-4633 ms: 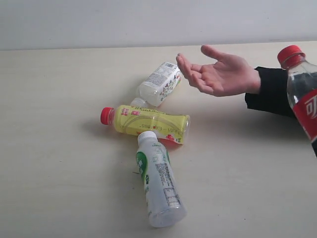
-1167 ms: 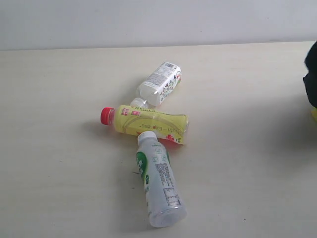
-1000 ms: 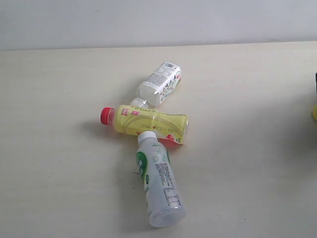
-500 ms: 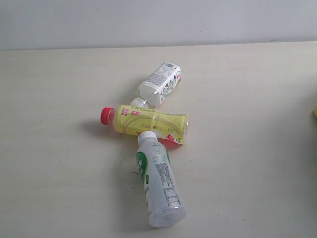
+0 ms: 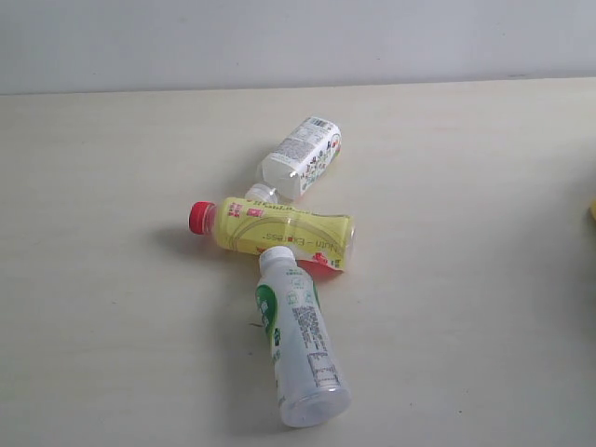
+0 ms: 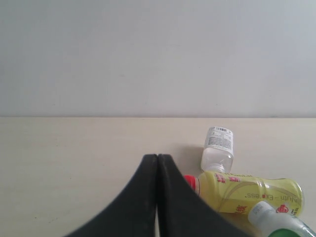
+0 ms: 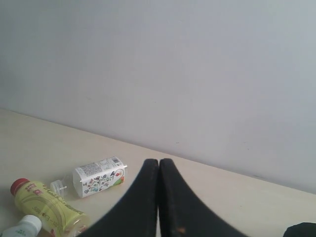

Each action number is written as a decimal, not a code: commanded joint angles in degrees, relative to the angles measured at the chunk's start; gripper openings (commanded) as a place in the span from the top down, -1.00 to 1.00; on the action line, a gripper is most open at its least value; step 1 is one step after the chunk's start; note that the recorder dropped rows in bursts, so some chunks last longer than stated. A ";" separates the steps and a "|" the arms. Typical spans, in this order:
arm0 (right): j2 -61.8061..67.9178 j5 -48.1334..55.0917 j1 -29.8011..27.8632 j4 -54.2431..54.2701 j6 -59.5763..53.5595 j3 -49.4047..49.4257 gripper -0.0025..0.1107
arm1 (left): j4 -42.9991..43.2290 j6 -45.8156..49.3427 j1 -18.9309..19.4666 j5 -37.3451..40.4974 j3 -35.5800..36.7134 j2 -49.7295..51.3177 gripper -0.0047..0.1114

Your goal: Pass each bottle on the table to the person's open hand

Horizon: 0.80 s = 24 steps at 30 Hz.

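Both the left hand (image 6: 157,158) and the right hand (image 7: 159,163) are pinched shut and empty, and on the worktop (image 5: 112,279) the tall white bottle (image 5: 300,349) butts its cap against the yellow bottle (image 5: 279,233) while the short white bottle (image 5: 303,156) lies just behind it, so lifting one may roll its neighbours.

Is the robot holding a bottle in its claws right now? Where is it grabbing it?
No, nothing is held. The left gripper and right gripper are both shut with nothing between them. The bottles lie on the table.
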 commanded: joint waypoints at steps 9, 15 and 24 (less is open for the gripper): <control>-0.20 -1.07 -0.04 0.77 0.16 0.32 0.96 | 0.25 0.17 0.29 -0.52 -0.04 -0.29 0.92; -0.20 -1.07 -0.04 1.39 0.16 0.32 0.96 | 0.25 0.17 0.29 -0.52 -0.04 -0.29 0.92; -0.20 -1.51 -0.04 1.51 0.16 0.32 0.96 | 0.25 0.17 0.29 -0.52 -0.04 -0.29 0.92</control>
